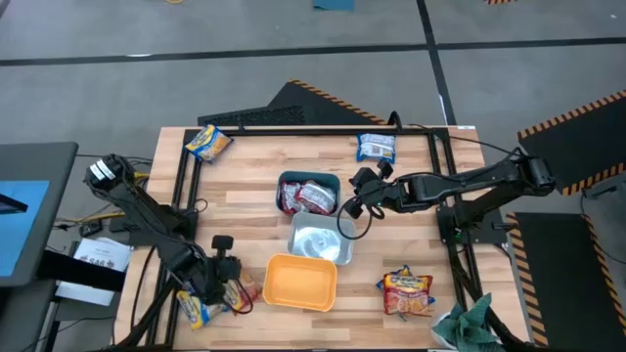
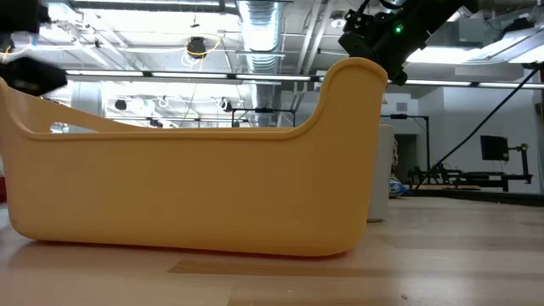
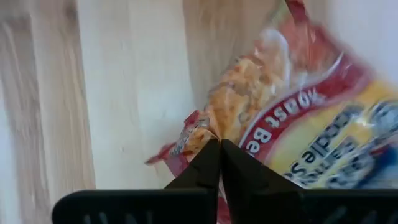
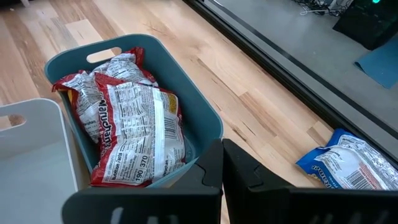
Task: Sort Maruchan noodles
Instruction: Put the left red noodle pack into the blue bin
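Note:
My left gripper (image 1: 231, 286) (image 3: 219, 144) is at the table's near left corner, shut on a yellow-and-red Maruchan packet (image 1: 207, 307) (image 3: 311, 118). My right gripper (image 1: 352, 205) (image 4: 222, 150) hovers shut and empty over the right rim of the teal tub (image 1: 285, 183) (image 4: 205, 112), which holds red-silver packets (image 1: 309, 198) (image 4: 127, 124). Other packets lie flat on the table: a yellow one (image 1: 207, 143) at the far left, a blue-white one (image 1: 376, 147) (image 4: 351, 163) at the far middle, and red-yellow ones (image 1: 408, 291) near right. My left gripper pinches the yellow-and-red packet at its crimped red end seam (image 3: 194, 132), between the tips of the two fingers. The rest of the packet stretches away beyond the fingertips. Whether it is lifted off the wood, I cannot tell.
A pale tub (image 1: 337, 256) sits just near of the teal one, and an orange tub (image 1: 300, 282) (image 2: 195, 178) stands near of that, filling the low view. A dark green cloth (image 1: 468, 325) lies at the near right corner. Black frame rails border the table.

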You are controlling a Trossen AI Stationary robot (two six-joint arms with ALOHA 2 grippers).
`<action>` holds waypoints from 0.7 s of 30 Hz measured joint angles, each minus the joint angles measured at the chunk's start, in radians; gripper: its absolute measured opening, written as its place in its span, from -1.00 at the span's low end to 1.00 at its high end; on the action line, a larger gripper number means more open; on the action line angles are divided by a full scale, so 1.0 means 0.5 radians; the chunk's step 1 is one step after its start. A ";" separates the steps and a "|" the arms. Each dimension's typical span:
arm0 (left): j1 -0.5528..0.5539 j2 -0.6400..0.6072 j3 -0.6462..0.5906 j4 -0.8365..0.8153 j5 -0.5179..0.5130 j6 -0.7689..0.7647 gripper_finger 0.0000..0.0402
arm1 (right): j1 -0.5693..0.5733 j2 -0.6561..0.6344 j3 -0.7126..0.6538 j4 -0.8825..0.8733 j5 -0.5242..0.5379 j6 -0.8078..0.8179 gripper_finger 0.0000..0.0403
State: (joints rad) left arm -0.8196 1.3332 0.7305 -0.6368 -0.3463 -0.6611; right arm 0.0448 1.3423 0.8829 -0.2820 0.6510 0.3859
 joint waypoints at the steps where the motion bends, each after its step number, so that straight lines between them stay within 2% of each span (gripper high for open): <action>1: 0.000 -0.050 0.016 -0.032 -0.011 -0.014 -1.00 | 0.000 0.001 -0.001 0.002 0.000 0.000 -0.90; 5: 0.000 -0.222 0.058 -0.217 -0.084 -0.067 -1.00 | 0.000 0.001 -0.001 0.004 0.000 0.000 -0.90; 13: 0.004 -0.463 0.164 -0.515 -0.369 -0.128 -1.00 | 0.000 0.001 -0.001 0.008 0.000 0.000 -0.90; 21: 0.106 -0.554 0.170 -0.696 -0.492 -0.088 -1.00 | 0.001 0.001 -0.001 0.017 0.000 0.000 -0.90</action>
State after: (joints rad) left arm -0.7668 1.0564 0.8154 -0.9849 -0.5923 -0.7049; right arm 0.0452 1.3426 0.8822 -0.2737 0.6510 0.3859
